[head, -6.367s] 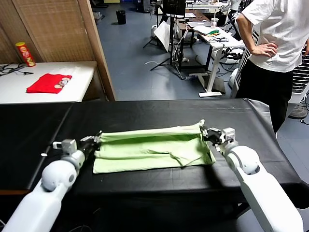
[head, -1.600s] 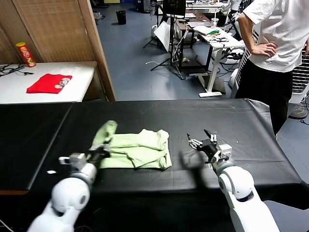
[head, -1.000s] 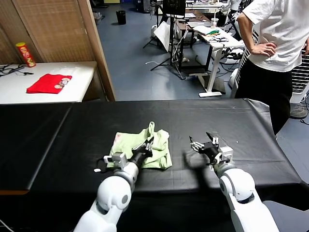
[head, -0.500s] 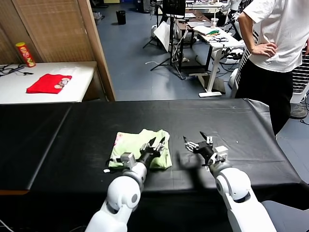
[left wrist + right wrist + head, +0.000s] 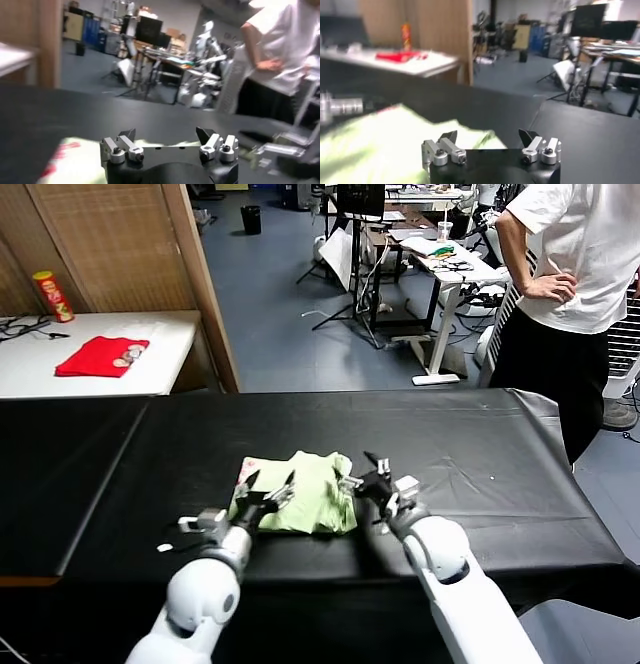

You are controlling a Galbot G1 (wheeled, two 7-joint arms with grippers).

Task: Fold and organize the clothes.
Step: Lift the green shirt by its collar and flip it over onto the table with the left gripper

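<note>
The clothes, a pale green shirt (image 5: 305,496), lie folded into a small bundle on the black table (image 5: 500,474), with a red-and-white patch at the left end (image 5: 59,152). My left gripper (image 5: 268,485) is open at the shirt's near left corner and holds nothing; in its own view the empty jaws (image 5: 166,134) stand wide with the shirt (image 5: 80,162) beside and under them. My right gripper (image 5: 360,471) is open at the shirt's right edge, and in its view (image 5: 488,135) the shirt (image 5: 385,137) spreads just beyond one finger.
A white side table (image 5: 170,334) at the far left carries a small red folded garment (image 5: 100,355) and a red can (image 5: 52,294). A person in a white T-shirt (image 5: 585,254) stands past the table's far right corner. Desks and stands fill the background.
My left gripper opened, let go of the shirt and drew back to its left corner. My right gripper moved left to the shirt's right edge. The shirt lies more compact.
</note>
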